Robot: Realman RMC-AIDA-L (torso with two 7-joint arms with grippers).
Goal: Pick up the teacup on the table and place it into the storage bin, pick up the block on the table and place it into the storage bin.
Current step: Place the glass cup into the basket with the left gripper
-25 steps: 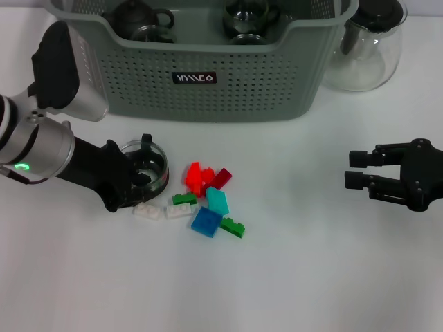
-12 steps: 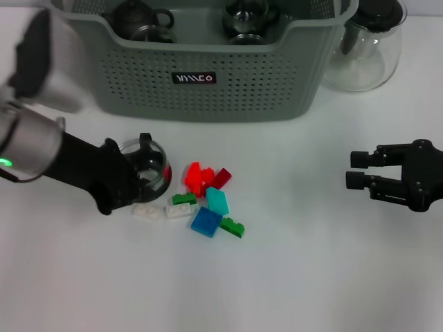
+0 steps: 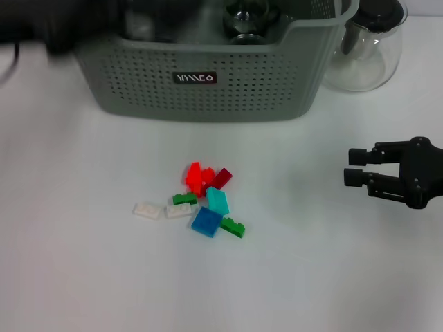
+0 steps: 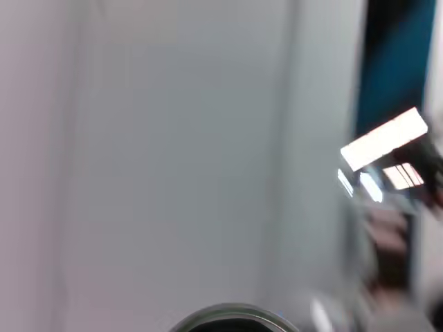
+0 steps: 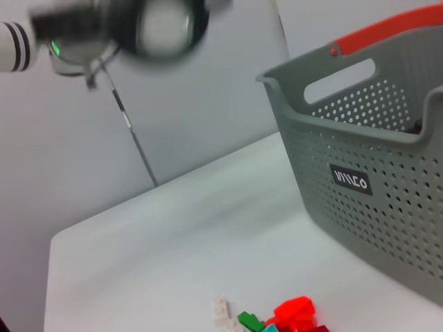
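Observation:
My left arm (image 3: 55, 31) is a dark blur sweeping across the top left, over the near left corner of the grey-green storage bin (image 3: 208, 83). In the right wrist view the left gripper (image 5: 149, 28) is high above the table with the teacup (image 5: 169, 21) as a round blur in it. The cup's glass rim (image 4: 232, 319) edges the left wrist view. Several blocks (image 3: 206, 199), red, green, blue, teal and white, lie in a loose pile on the table in front of the bin. My right gripper (image 3: 353, 168) hovers open at the right, holding nothing.
A clear glass teapot (image 3: 367, 45) with a black lid stands right of the bin. Glassware (image 3: 246, 14) sits inside the bin. The bin's perforated front wall with its black label (image 3: 194, 78) faces me.
The left arm has lifted the teacup off the table beside the blocks and swung it up and back toward the bin. The right arm and the blocks have not moved.

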